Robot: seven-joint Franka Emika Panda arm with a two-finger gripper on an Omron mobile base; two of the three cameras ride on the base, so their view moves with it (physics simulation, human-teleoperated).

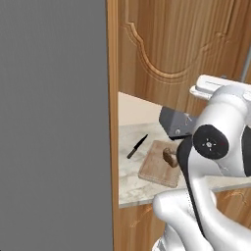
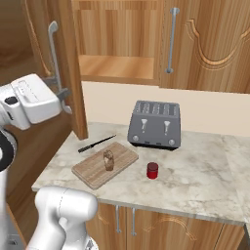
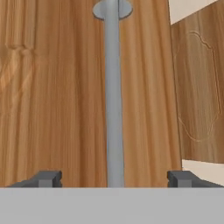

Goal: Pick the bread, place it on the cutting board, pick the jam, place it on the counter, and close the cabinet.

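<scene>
The cabinet door (image 2: pixel 68 58) stands open, and its carved face (image 1: pixel 166 44) shows in the left base view. My gripper (image 2: pixel 65 100) is open at the door's long silver bar handle (image 2: pixel 53 53). In the hand view the handle (image 3: pixel 113 96) runs straight up between the two spread fingertips (image 3: pixel 46 178) of my gripper (image 3: pixel 113 178), without touching them. The bread (image 2: pixel 108 160) stands on the cutting board (image 2: pixel 97 171), also seen as the bread (image 1: pixel 170 157) on the board (image 1: pixel 157 171). The red jam (image 2: pixel 152 170) stands on the counter (image 2: pixel 205 180), right of the board.
A grey toaster (image 2: pixel 155 123) stands against the back wall behind the jam. A black knife (image 2: pixel 96 143) lies on the counter just behind the board. The open cabinet's shelf (image 2: pixel 117 66) is bare. A shut cabinet door (image 2: pixel 215 39) hangs to the right.
</scene>
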